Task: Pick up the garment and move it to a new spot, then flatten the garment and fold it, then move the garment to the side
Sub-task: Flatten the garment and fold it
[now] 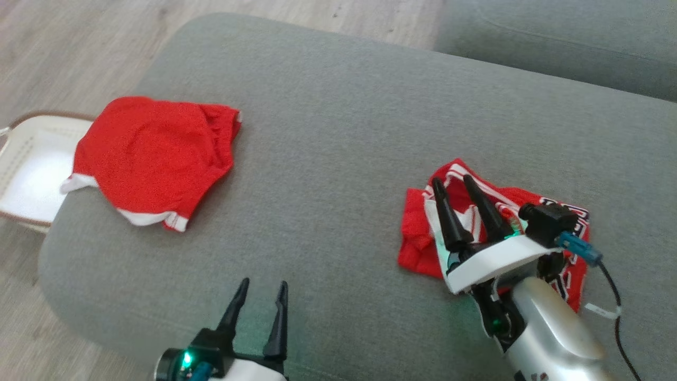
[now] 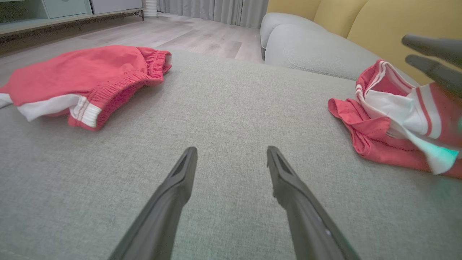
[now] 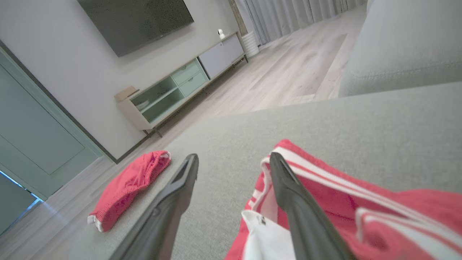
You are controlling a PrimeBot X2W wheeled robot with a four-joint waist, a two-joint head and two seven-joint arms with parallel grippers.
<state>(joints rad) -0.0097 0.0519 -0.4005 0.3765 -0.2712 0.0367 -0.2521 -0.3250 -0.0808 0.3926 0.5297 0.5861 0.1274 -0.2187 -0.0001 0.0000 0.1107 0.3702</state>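
You see the right gripper point(image 1: 452, 181) with its fingers spread and nothing between them. The crumpled garment point(image 1: 418, 233), red and white, lies directly beneath both fingertips. The left gripper point(image 1: 264, 283) stands equally spread above the bare grey cushion point(image 1: 338, 132). The red shorts point(image 1: 153, 153) lie well beyond its fingertips, to their left.

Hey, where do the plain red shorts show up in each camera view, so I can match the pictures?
Head view: red shorts at upper left, near the grey cushion's left edge.
Left wrist view: upper left, on the cushion's far side.
Right wrist view: lower left, at the cushion's edge.
Shared landmark: the striped garment, lying to their right on the cushion in every view.
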